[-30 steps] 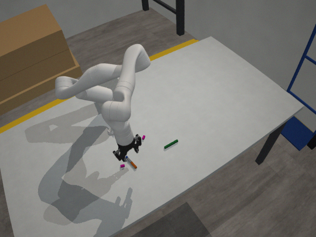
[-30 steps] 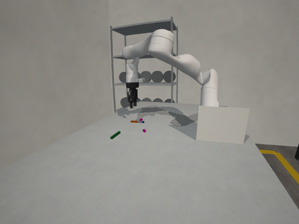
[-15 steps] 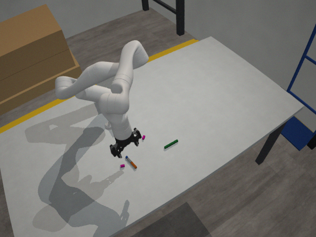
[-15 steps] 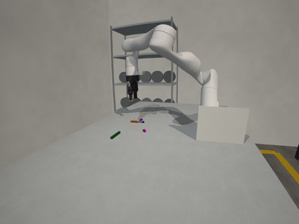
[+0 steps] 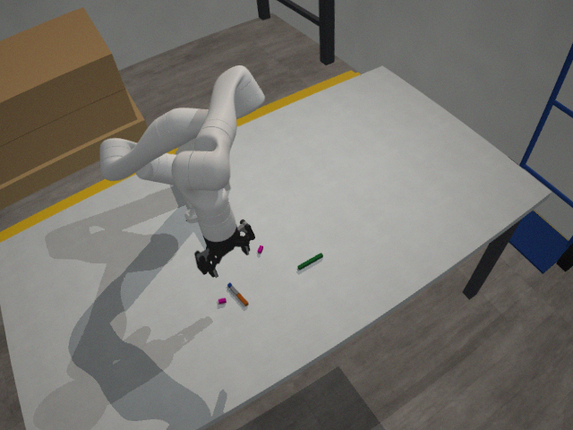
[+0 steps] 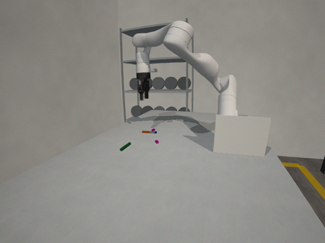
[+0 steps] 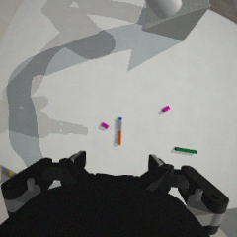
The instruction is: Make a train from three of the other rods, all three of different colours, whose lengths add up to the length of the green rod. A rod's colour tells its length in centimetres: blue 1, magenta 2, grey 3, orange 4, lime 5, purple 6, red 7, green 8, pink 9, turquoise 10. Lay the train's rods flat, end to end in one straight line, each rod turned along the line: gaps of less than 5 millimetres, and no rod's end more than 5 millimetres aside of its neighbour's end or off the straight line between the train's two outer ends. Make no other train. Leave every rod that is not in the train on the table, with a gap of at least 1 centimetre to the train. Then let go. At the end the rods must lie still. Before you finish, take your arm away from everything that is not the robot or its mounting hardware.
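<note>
A blue rod (image 5: 229,285), a grey rod (image 5: 234,290) and an orange rod (image 5: 242,299) lie flat end to end in one line on the table; the line also shows in the wrist view (image 7: 118,131) and in the exterior view (image 6: 149,131). The green rod (image 5: 309,261) (image 6: 125,146) (image 7: 185,150) lies apart to one side. One magenta rod (image 5: 222,300) (image 7: 104,125) lies close beside the line, another (image 5: 260,249) (image 7: 165,109) farther off. My gripper (image 5: 225,251) (image 6: 143,97) hangs well above the rods, open and empty.
A white block (image 6: 241,135) stands on the table by the arm's base. A metal shelf with grey cylinders (image 6: 158,82) stands behind the table. A brown crate (image 5: 55,101) sits on the floor past the yellow line.
</note>
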